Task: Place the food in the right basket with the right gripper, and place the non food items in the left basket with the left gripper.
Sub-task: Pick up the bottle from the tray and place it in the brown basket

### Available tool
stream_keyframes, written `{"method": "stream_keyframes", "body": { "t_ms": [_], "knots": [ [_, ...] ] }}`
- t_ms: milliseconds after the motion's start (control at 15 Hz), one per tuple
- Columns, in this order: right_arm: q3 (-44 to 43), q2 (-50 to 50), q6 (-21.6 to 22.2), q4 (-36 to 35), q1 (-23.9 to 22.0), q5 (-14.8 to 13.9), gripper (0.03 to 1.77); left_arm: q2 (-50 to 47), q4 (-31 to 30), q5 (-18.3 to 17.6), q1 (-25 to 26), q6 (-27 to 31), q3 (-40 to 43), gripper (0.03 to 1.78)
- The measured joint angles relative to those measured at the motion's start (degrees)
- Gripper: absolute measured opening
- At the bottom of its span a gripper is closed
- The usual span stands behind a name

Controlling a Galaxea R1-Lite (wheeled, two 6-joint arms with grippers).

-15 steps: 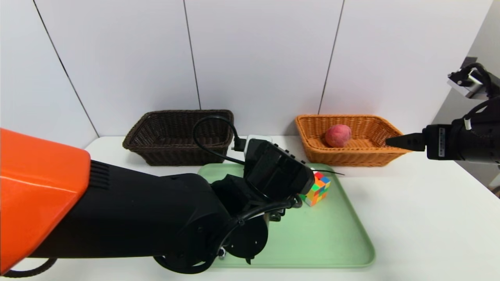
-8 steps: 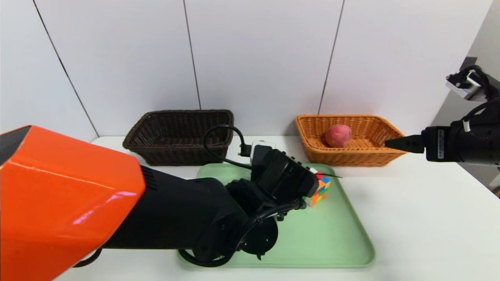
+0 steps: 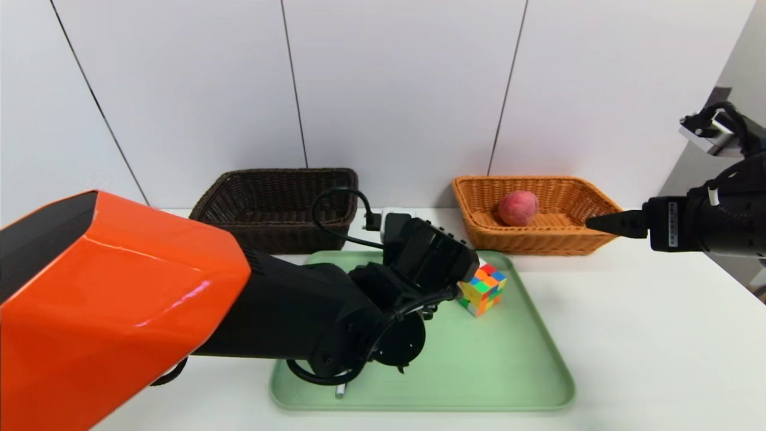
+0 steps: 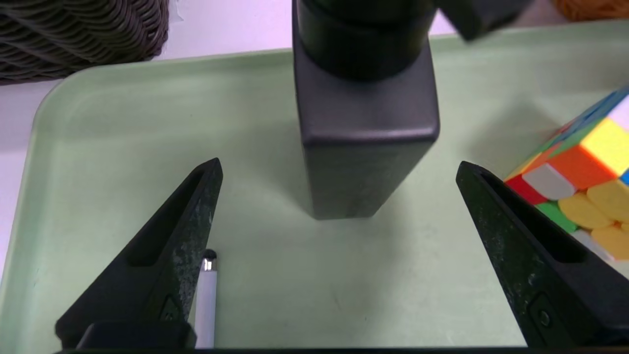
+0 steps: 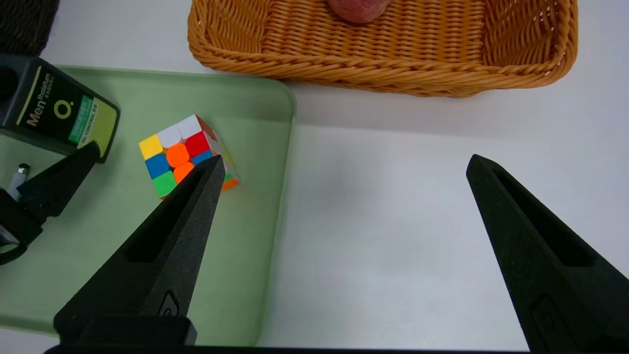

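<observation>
Left gripper, jaws wide, straddles the Mentholatum Men bottle, likely lining up a squeeze; right gripper waits open beside the tray, its peach already basketed.

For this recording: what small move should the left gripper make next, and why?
Probably ease the left gripper a little farther in around the bottle, then close. Its fingers stand open on either side of the bottle, which is upright on the tray and not yet gripped; the cube lies just outside one finger.
</observation>
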Motion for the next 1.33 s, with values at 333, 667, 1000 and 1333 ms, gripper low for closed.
{"method": "stream_keyframes", "body": {
  "t_ms": [333,667,1000,1333],
  "knots": [
    [0.0,0.0,0.0,-0.1,0.4,-0.1,1.70,2.1,-0.6,0.0,1.0,0.1,-2.2,1.69],
    [0.4,0.1,0.0,-0.1,0.4,0.0,1.70,3.5,-1.5,0.0,2.4,0.6,-2.6,1.69],
    [0.5,0.3,-0.1,0.0,0.4,0.0,1.70,4.8,-1.5,0.0,3.5,0.6,-4.8,1.69],
    [0.7,0.3,-0.2,0.0,0.5,0.0,1.70,5.7,-1.5,0.0,3.7,0.7,-5.6,1.69]
  ]
}}
